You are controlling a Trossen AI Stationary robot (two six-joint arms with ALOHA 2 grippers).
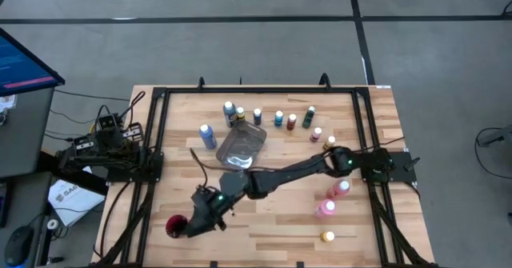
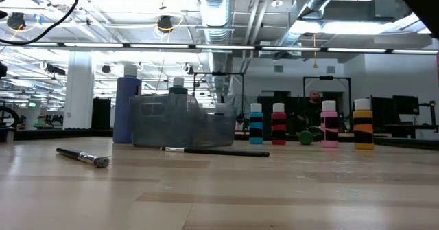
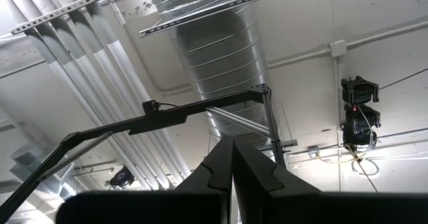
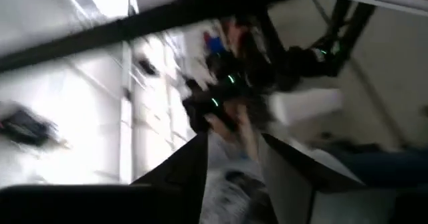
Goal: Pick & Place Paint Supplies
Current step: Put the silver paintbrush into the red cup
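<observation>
Nearest you, the right gripper (image 1: 182, 228) reaches across to the front left of the table (image 1: 272, 236) and sits right at the red cup (image 1: 174, 226); its fingers (image 4: 194, 170) stand parted with nothing clearly between them, so I judge it has just let something go into the cup, though you cannot see inside it. The left gripper (image 3: 233, 177) is parked off the table's left edge, pointing at the ceiling, fingers pressed together and empty. Most of the job looks left to do: near the front right stand a yellow bottle (image 1: 327, 237) and two pink bottles (image 1: 326, 209). One brush (image 2: 82, 157) lies flat, its long axis slanting across the boards, metal end toward you. Behind it another brush (image 2: 216, 151) lies crosswise before the grey tray (image 1: 242, 148). Farther back, a row of bottles, upright but for the green one on its side, waits, apart from the blue bottle (image 1: 208, 136) beside the tray
</observation>
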